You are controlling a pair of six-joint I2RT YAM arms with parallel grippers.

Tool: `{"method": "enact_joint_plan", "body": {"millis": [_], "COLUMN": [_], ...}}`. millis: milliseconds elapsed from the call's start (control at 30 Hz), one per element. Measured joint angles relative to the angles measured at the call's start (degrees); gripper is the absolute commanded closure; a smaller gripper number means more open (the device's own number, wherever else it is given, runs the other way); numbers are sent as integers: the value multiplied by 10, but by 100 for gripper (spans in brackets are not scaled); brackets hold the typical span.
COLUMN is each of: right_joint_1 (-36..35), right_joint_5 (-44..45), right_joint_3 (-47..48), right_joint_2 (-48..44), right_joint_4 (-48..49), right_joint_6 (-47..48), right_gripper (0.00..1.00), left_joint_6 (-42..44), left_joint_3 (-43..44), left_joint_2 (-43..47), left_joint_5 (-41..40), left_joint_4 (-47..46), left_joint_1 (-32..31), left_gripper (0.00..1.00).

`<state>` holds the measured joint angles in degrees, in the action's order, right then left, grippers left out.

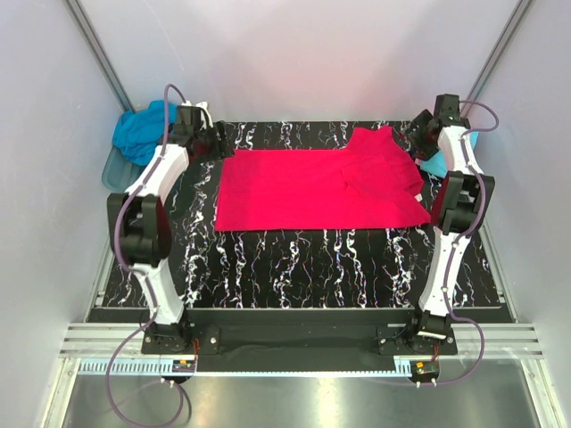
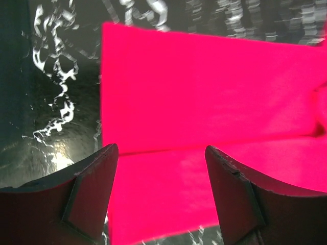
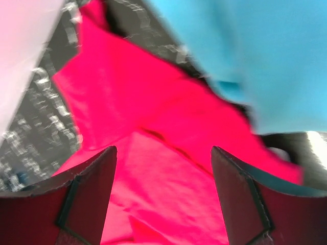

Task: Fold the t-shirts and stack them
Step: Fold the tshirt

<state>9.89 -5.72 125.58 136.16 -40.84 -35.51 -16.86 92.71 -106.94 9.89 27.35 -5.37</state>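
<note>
Just under spread right gripper (image 3: 163,153): pink-red t-shirt (image 3: 127,97).

Black white-veined tbl top (image 1: 294,267), pale grey walls (image 1: 294,53) w/ alu corner posts (image 1: 95,49), shiny metal strip (image 1: 312,401) in front; soft even light.

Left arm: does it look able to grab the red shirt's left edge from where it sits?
Probably yes. The left gripper hangs open just above the left edge of the red shirt, with nothing between them. The right gripper, also open, is over the shirt's far-right side, out of the way.
</note>
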Motion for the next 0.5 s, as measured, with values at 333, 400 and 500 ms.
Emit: {"method": "enact_joint_plan", "body": {"millis": [333, 400, 500], "right_joint_1": [-15, -15, -14], "right_joint_5": [-127, -150, -184], "right_joint_3": [27, 40, 51], "right_joint_2": [24, 46, 84], "right_joint_4": [111, 136, 180], "right_joint_6": [-12, -15, -27], "right_gripper": [21, 21, 20], "left_joint_6": [1, 2, 2], "left_joint_3": [74, 98, 137], "left_joint_2": [-141, -162, -196], "left_joint_5": [19, 25, 40], "left_joint_4": [-14, -19, -37], "left_joint_1": [75, 86, 91], "left_gripper": [26, 26, 26]}}
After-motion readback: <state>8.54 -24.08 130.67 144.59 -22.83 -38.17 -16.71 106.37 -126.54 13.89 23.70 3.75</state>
